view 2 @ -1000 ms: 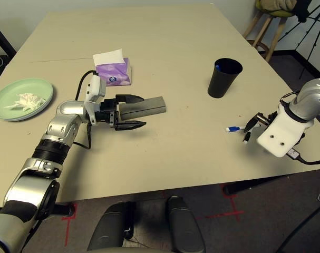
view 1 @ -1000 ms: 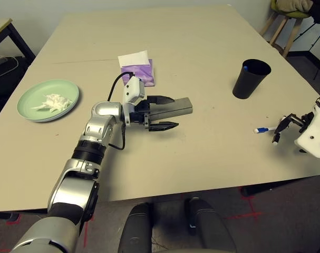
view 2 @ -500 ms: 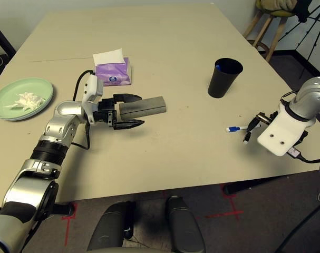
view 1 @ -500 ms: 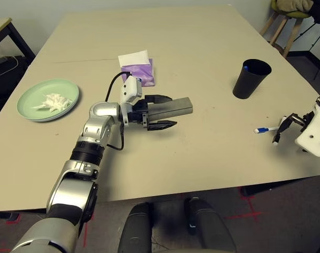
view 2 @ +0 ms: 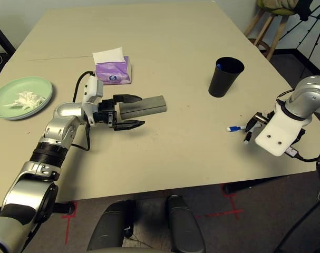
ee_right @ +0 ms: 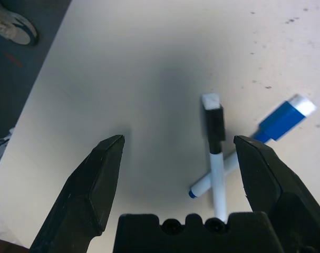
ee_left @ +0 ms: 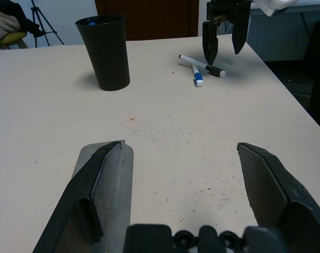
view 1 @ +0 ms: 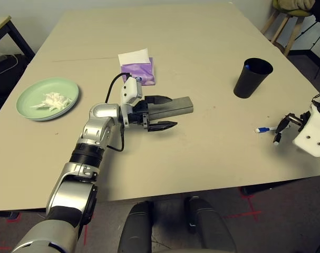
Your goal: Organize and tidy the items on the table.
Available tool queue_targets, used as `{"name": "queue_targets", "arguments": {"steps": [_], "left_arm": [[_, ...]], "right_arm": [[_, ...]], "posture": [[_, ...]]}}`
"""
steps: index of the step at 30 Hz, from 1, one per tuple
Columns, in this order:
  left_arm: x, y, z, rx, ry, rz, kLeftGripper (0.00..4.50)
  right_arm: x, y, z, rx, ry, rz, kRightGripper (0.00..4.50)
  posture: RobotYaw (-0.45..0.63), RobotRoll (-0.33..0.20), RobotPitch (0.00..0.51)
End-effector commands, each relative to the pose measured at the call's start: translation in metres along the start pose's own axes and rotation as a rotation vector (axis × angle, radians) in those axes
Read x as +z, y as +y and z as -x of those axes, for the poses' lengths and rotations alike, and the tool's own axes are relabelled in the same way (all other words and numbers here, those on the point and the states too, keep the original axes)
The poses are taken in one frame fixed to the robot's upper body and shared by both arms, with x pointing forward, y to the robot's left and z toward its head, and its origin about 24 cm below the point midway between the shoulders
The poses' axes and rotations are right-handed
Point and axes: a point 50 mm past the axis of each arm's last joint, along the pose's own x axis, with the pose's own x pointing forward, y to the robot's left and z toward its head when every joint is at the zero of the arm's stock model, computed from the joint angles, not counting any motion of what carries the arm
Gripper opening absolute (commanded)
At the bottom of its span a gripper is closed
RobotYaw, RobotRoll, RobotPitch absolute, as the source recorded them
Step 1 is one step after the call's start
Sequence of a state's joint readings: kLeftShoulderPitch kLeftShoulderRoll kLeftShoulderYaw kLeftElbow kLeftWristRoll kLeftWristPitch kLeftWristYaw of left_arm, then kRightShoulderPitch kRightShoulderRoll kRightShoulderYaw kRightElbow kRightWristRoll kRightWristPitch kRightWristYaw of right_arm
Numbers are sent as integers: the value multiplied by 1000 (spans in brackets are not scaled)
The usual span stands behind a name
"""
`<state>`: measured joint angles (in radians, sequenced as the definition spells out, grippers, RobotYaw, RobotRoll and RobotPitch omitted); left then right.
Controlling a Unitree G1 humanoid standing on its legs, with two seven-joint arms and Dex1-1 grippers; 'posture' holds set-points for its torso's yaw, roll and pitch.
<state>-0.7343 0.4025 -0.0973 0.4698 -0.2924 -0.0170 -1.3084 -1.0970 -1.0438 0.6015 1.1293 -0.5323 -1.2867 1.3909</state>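
tidying looked partly done, judging by how things lay on the table (view 1: 202, 47). one crumpled white tissue (view 1: 53, 100) sat on the pale green plate (view 1: 30, 108) near the table's left edge, and one black cup (view 1: 251, 78) stood on the right side with something blue poking up inside it, probably a pen already dropped in. the purple tissue pack (view 1: 138, 69) with its white sheet rested behind the left arm.

left to do, as i judged it: the grey-tan glasses case (view 1: 173, 107) lay mid-table, and two pens (ee_right: 228, 158) lay crossed near the right edge, one blue-capped (ee_left: 196, 77) and one black-capped (ee_left: 204, 66).

the left gripper (view 1: 161, 112) pointed level across the table with its fingers spread wide, well above the table; the case lay lower down, not between them, so it held nothing. the right gripper (ee_right: 178, 158) hung pointing down just above the crossed pens, jaws wide apart and empty, the pens lying between the fingertips.

count: one plate showing, one tissue, one cup, one case, two loose pens.
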Motion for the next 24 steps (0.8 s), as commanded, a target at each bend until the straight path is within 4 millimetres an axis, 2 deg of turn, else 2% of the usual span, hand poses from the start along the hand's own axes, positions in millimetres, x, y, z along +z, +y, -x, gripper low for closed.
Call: {"name": "queue_targets", "arguments": {"steps": [1, 18, 21, 24], "left_arm": [[0, -3, 1, -3, -1, 2, 4442], [-2, -6, 2, 12, -1, 11, 4442], [-2, -5, 2, 14, 0, 8, 4500], [-1, -5, 2, 15, 0, 6, 4500]], "right_arm": [[0, 3, -3, 11, -9, -2, 4500], [0, -8, -3, 7, 25, 40, 4500], [0, -9, -2, 8, 33, 51, 3893], [-1, -9, -2, 16, 41, 57, 2794]], "posture": [[83, 0, 213], [101, 0, 218], [103, 0, 213], [103, 0, 211]]}}
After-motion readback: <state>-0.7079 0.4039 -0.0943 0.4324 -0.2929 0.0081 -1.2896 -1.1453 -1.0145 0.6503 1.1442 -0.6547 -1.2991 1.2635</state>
